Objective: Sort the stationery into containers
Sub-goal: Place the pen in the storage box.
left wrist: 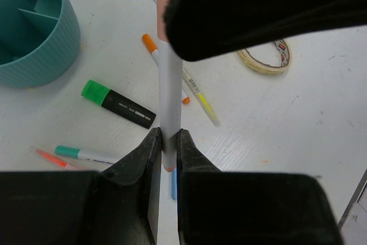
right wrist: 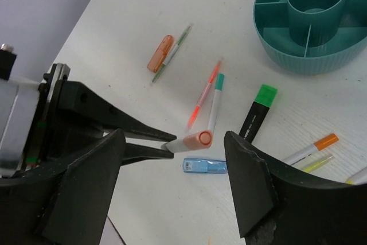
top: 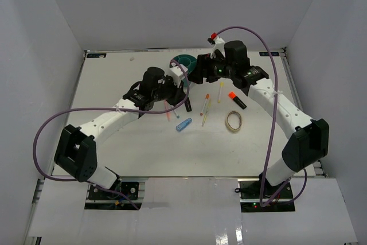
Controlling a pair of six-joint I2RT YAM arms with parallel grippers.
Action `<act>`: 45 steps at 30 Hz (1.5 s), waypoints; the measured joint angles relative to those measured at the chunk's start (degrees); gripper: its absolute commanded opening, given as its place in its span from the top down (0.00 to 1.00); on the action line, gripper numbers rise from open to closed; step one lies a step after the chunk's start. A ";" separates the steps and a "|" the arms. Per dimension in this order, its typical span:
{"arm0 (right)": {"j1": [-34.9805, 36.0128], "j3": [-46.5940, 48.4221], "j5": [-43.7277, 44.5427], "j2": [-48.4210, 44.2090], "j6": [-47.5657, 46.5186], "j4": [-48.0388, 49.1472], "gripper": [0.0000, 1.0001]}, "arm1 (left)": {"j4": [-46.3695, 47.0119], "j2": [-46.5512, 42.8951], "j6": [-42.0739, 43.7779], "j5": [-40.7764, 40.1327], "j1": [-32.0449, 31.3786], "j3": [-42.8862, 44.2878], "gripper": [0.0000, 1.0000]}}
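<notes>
Left tool (left wrist: 168,137) clamped on thin grey salmon-capped pen (left wrist: 169,84) near round teal plastic organizer (left wrist: 40,50); right tool (right wrist: 175,182) apart, flanking pen's cap.

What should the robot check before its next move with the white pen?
1. The left gripper is clamped on the white pen: ok.
2. The pen's rounded end sits between the fingers of the right gripper: ok.
3. The right gripper has hold of the pen: not ok, its jaws stand open and do not touch it.
4. The teal organizer is upright and the compartments that show are empty: ok.
5. The pen is lifted clear of the blue clip lying under it: ok.
</notes>
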 measured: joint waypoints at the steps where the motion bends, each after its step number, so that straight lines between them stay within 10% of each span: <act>1: 0.15 0.33 0.13 0.52 0.09 -0.02 0.26 | 0.17 -0.31 0.11 0.09 -0.17 -0.31 1.00; 15: 1.53 0.83 1.07 2.32 0.42 0.04 0.49 | 2.38 -1.81 -0.13 0.13 -0.61 -1.51 1.00; 27: 1.75 0.81 1.22 2.32 1.70 0.61 0.92 | 3.04 -2.60 -0.83 -0.17 -0.63 -2.45 0.99; 29: 1.86 0.61 1.46 2.34 1.77 0.76 0.92 | 2.91 -2.60 -1.09 -0.52 -0.63 -2.56 0.88; 33: 1.99 0.57 3.78 2.32 1.57 0.81 0.92 | 3.45 -2.67 -2.10 -2.73 -0.72 -2.71 0.32; 37: 1.66 0.63 8.04 2.34 0.35 0.79 0.92 | 4.02 -2.73 -4.37 -9.07 -0.76 -2.78 0.07; 45: -4.63 1.14 16.17 2.34 -1.22 8.50 0.92 | 0.11 -0.81 -12.24 -24.87 0.66 -1.01 0.02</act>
